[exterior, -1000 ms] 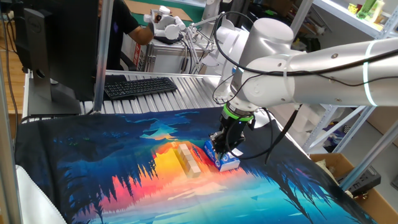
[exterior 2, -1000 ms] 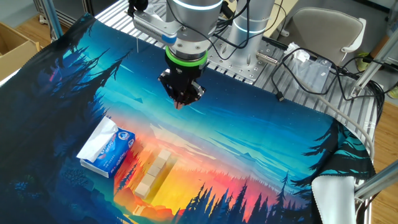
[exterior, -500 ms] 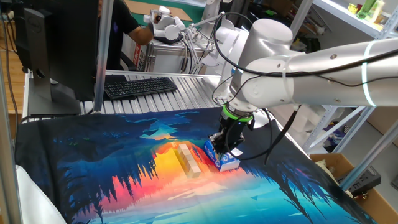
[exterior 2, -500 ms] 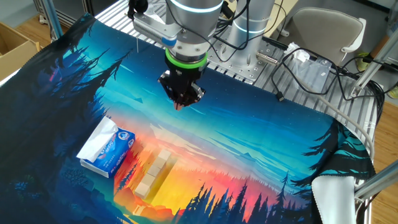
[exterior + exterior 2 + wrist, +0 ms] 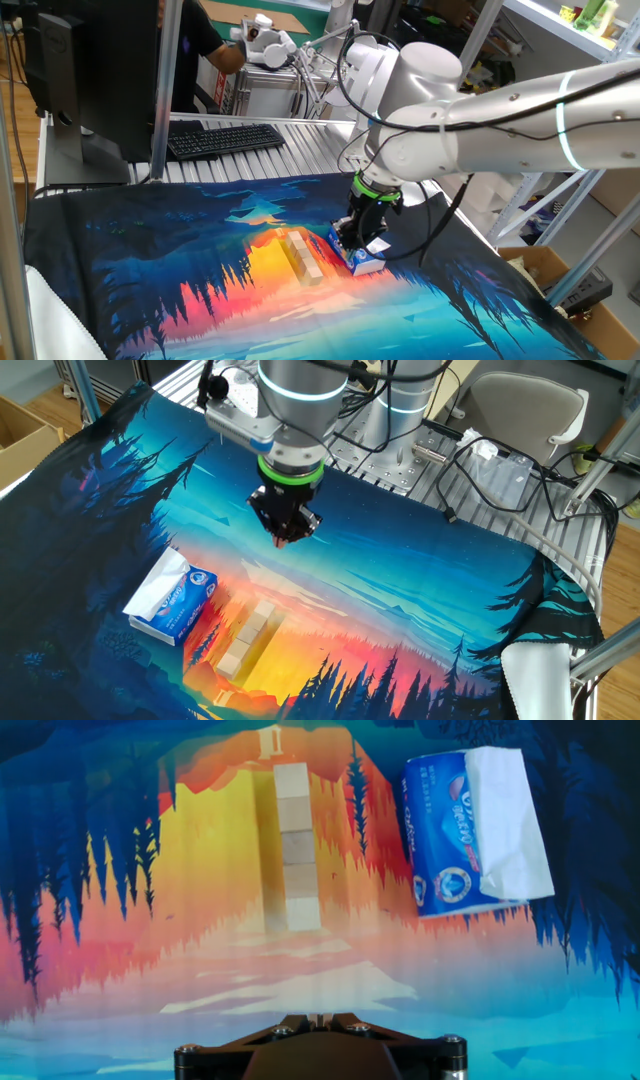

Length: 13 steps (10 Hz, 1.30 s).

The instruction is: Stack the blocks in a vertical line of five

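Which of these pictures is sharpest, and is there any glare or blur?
Hand view: sharp, evenly lit, the blocks cast soft shadows leftward. One fixed view: the bright arm looks slightly washed out. The other fixed view: clear, the end effector crisp against the mat.

I hang above the printed mat [image 5: 420, 575], my gripper [image 5: 285, 538] closed and clear of everything. In my hand view the blocks [image 5: 296, 847] lie flat in one touching row, running straight away from me toward the table's far edge. The tissue pack [image 5: 472, 830] lies just right of that row, apart from it. Behind the mat sits a keyboard [image 5: 222, 137].
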{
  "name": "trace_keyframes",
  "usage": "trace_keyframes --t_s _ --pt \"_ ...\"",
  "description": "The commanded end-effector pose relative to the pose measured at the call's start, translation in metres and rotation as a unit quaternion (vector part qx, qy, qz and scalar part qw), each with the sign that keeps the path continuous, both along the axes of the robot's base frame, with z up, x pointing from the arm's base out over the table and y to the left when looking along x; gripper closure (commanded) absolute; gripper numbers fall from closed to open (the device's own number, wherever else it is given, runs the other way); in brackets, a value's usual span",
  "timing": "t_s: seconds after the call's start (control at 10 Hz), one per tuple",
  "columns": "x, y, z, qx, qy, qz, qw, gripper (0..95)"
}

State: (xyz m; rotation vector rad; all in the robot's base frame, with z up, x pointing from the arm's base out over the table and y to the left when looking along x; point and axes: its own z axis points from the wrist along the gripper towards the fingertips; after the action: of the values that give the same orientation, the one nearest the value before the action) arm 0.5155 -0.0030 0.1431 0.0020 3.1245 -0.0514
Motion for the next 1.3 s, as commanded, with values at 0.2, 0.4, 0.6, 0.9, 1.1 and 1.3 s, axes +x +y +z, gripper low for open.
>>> trace_keyframes --t_s 0.2,0.4,0.6,0.9,1.1,1.3 --pt "0.013 0.001 -0.004 0.000 0.000 -0.001 1.0000 95.0" --pt "0.026 0.000 -0.003 0.000 0.003 0.002 1.0000 95.0" --pt "0.044 -0.001 -0.003 0.000 0.007 0.005 1.0000 95.0" --pt "0.072 0.006 -0.008 0.003 0.011 -0.001 0.9999 95.0" --pt "0.088 0.015 -0.009 0.003 0.017 -0.006 0.9998 95.0" --pt "0.103 0.020 -0.012 0.003 0.021 -0.006 0.9997 95.0"
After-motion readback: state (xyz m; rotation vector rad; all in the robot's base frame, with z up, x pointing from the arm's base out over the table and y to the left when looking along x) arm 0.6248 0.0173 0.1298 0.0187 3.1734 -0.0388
